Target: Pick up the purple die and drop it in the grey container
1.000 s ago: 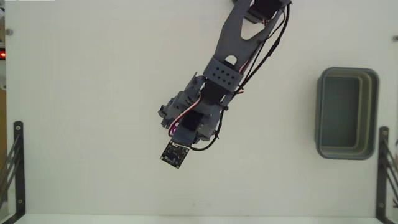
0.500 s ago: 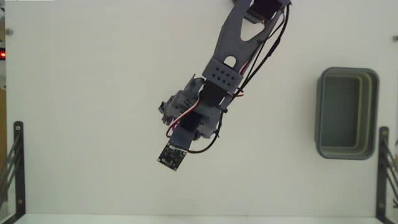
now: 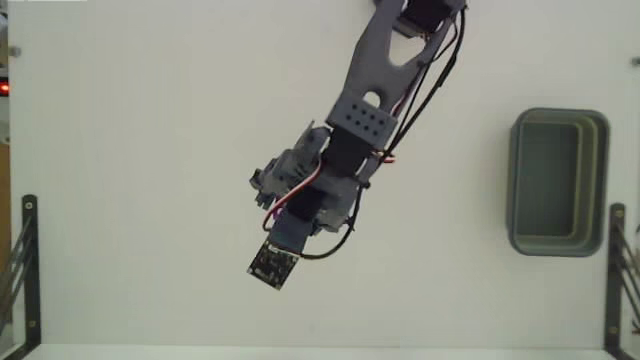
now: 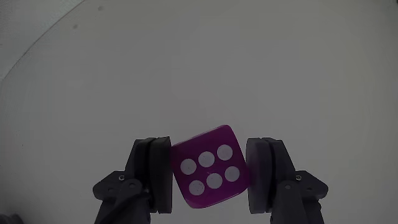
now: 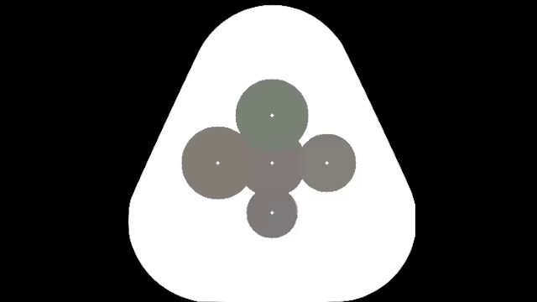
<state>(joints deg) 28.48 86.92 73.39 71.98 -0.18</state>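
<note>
In the wrist view the purple die point(image 4: 210, 176) sits tilted between my gripper point(image 4: 210, 163) fingers, its six white pips facing the camera. The left pad point(image 4: 160, 171) presses its left face and the right pad point(image 4: 258, 171) meets its right corner, so the gripper is shut on it. In the fixed view the die and the fingers are hidden under my arm point(image 3: 345, 150), which reaches from the top edge to the table's middle. The grey container point(image 3: 515, 180) stands empty at the right, far from the gripper.
A small black circuit board point(image 3: 268, 265) rides at the arm's lower tip in the fixed view. Black metal brackets stand at the lower left point(image 3: 22, 270) and lower right point(image 3: 618, 270) corners. The table is plain white.
The arm's tip with the black board has crept down and to the left in the fixed view. The grey container has not moved.
</note>
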